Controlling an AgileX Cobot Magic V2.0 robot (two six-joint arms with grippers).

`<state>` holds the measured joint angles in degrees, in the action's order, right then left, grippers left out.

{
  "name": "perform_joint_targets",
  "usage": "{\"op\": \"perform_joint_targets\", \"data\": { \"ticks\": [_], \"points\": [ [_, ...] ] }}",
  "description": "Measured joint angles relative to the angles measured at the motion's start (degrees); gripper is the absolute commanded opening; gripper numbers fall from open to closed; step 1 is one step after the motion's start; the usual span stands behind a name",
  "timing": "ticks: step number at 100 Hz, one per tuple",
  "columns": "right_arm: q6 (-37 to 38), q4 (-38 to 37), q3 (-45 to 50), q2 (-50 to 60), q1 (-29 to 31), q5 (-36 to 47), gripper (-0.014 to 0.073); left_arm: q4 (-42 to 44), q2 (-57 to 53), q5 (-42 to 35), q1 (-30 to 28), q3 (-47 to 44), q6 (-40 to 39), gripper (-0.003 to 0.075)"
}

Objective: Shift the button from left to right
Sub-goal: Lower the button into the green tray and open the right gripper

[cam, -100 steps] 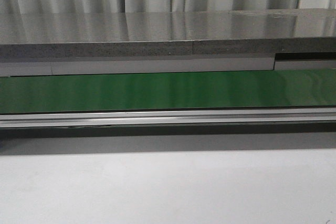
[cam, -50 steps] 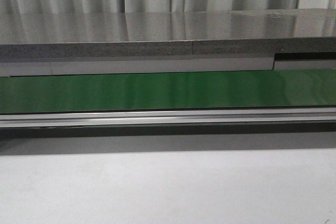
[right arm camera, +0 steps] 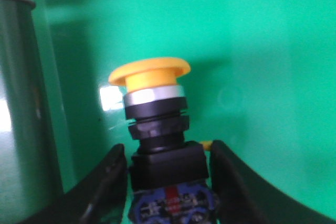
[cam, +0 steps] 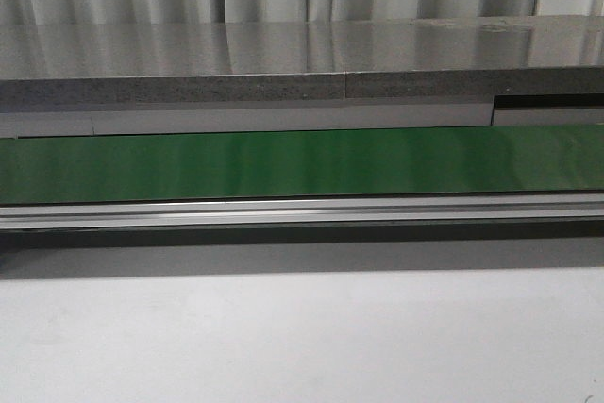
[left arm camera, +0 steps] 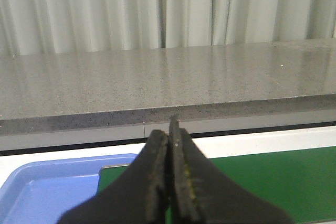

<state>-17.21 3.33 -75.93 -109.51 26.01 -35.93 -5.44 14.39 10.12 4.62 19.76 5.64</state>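
Blue tray (left arm camera: 52,190): empty where visible, beside the green belt (left arm camera: 262,182).
Button (right arm camera: 157,129): yellow mushroom cap, silver ring, black body, over green surface.
Right gripper (right arm camera: 167,169): fingers clamp button's body.
Left gripper (left arm camera: 169,145): fingers pressed together, holding nothing.

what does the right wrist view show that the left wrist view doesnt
Only the right wrist view shows the button: yellow mushroom cap, silver ring, black body, standing between the right gripper fingers, which sit close on either side of the body; whether they are pressing it is not clear.

Only the left wrist view shows the left gripper with its jaws closed on nothing, a blue tray, a grey speckled counter and curtains.

Both show the green surface.
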Motion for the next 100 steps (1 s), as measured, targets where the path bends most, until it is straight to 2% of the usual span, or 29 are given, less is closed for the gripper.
{"op": "perform_joint_targets", "data": {
  "ticks": [30, 39, 52, 59, 100],
  "points": [
    [0.0, 0.3, 0.0, -2.7, 0.0, -0.3, 0.0267, 0.0, 0.0, 0.0, 0.0, 0.0, 0.0, -0.0021],
    [0.0, 0.4, 0.0, -2.8, 0.0, -0.4, 0.0338, 0.0, 0.0, 0.0, 0.0, 0.0, 0.0, -0.0021],
    [0.0, 0.5, 0.0, -2.8, 0.0, -0.4, 0.0517, 0.0, 0.0, 0.0, 0.0, 0.0, 0.0, -0.002],
    [0.0, 0.4, 0.0, -2.8, 0.0, -0.3, 0.0568, 0.0, 0.0, 0.0, 0.0, 0.0, 0.0, -0.002],
    [0.0, 0.3, -0.3, 0.0, 0.4, -0.6, 0.0572, 0.0, 0.0, 0.0, 0.0, 0.0, 0.0, -0.0021]
  ]
}}
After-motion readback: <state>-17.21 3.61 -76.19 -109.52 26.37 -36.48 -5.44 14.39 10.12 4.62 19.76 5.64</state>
